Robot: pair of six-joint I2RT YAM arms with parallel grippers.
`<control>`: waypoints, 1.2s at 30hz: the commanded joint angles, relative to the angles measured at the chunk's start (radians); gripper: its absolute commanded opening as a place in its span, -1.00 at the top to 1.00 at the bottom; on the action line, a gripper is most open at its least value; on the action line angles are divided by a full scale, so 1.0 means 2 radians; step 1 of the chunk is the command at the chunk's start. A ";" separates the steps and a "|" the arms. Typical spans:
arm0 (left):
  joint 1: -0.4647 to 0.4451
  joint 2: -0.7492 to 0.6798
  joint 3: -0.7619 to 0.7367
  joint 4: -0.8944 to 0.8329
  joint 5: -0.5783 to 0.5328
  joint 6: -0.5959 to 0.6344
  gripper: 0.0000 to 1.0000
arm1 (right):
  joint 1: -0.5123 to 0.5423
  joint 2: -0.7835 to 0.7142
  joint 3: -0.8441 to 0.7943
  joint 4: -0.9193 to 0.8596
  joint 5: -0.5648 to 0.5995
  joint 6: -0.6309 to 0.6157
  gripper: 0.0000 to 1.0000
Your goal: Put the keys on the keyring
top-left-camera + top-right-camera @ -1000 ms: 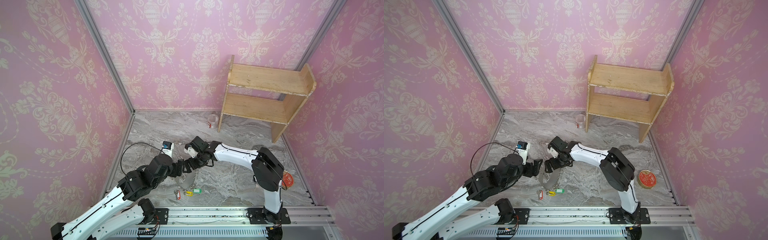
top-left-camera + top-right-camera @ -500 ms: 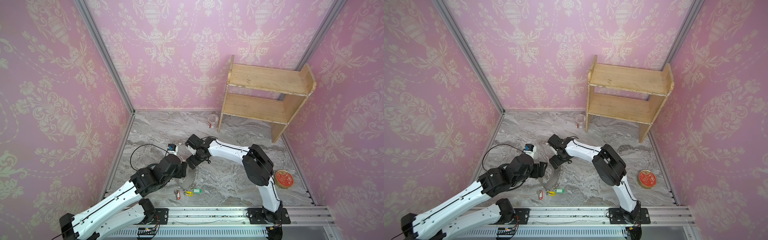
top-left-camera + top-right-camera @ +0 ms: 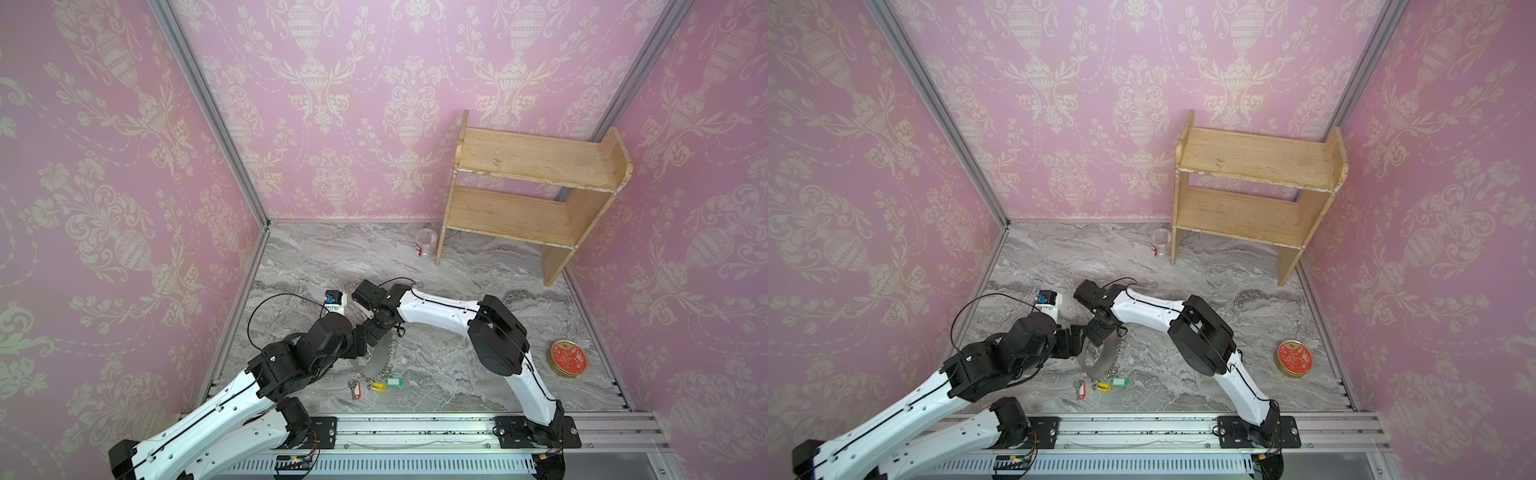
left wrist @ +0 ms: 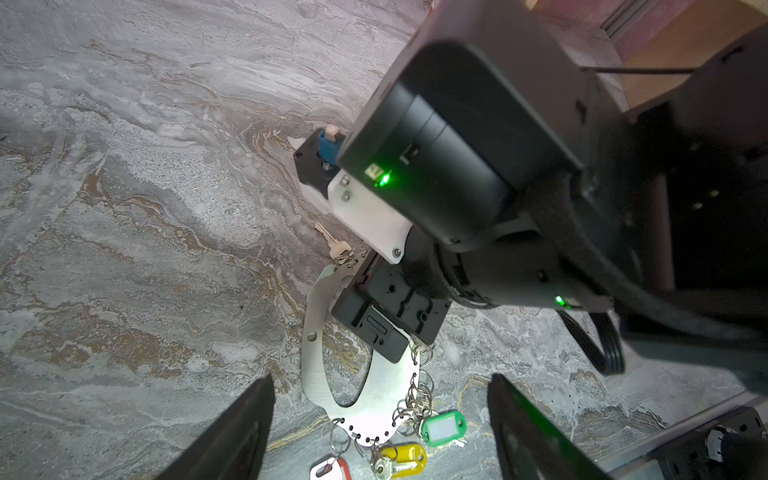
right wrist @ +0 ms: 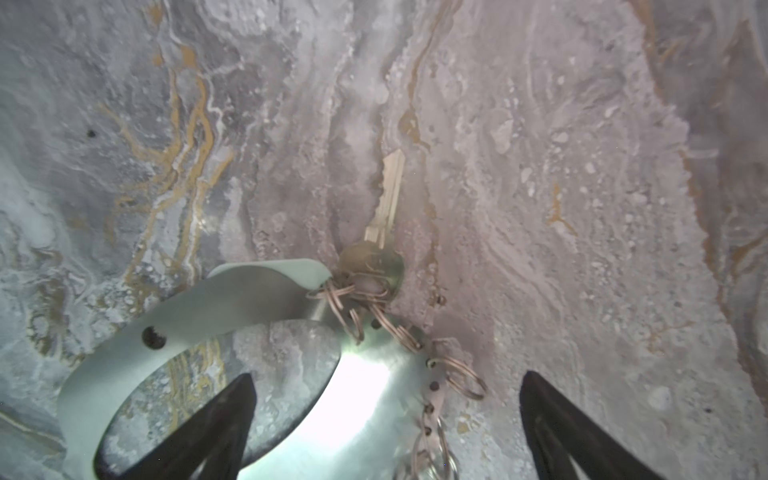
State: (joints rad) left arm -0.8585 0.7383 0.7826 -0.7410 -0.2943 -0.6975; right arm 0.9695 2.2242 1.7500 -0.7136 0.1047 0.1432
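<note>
**Open right pincer (image 5: 386, 376) above plain brass key (image 5: 386, 208)**

Key lies flat on grey marbled desk (image 5: 582, 166), just ahead of that pincer. Blade points away, head among end rings of flat grey metal strap keyring (image 5: 187, 316). Right arm nearer, reaching across, wrist bent down. The left pincer (image 4: 380, 378) also wide, empty.
</note>
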 commanded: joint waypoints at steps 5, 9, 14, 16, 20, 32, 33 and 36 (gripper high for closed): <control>0.000 0.003 -0.010 -0.009 0.009 -0.002 -0.59 | -0.025 0.027 -0.005 -0.038 0.053 0.001 -1.00; -0.007 0.045 -0.010 0.018 0.032 0.015 -0.55 | -0.041 0.026 -0.003 -0.041 0.048 0.006 -1.00; -0.019 0.111 0.001 0.053 0.062 0.041 -0.49 | -0.059 0.013 -0.012 -0.034 0.040 -0.008 -1.00; -0.022 0.137 0.006 0.066 0.076 0.054 -0.45 | -0.061 0.000 -0.019 -0.023 0.025 -0.023 -1.00; -0.025 0.196 0.022 0.085 0.113 0.085 -0.34 | -0.076 -0.053 -0.035 -0.003 -0.063 -0.040 -1.00; -0.044 0.358 0.074 0.096 0.173 0.177 0.06 | -0.177 -0.255 -0.184 0.000 -0.180 -0.021 -1.00; -0.044 0.377 0.082 0.090 0.175 0.183 0.14 | -0.183 -0.273 -0.201 0.003 -0.178 -0.017 -1.00; -0.045 0.418 0.093 0.090 0.166 0.190 0.27 | -0.192 -0.322 -0.250 0.011 -0.172 -0.007 -1.00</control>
State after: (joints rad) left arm -0.9401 1.5288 0.9421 -0.5449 0.0219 -0.3763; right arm 0.5861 1.6371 1.3170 -0.6899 -0.2211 0.1051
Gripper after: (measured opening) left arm 0.374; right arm 0.999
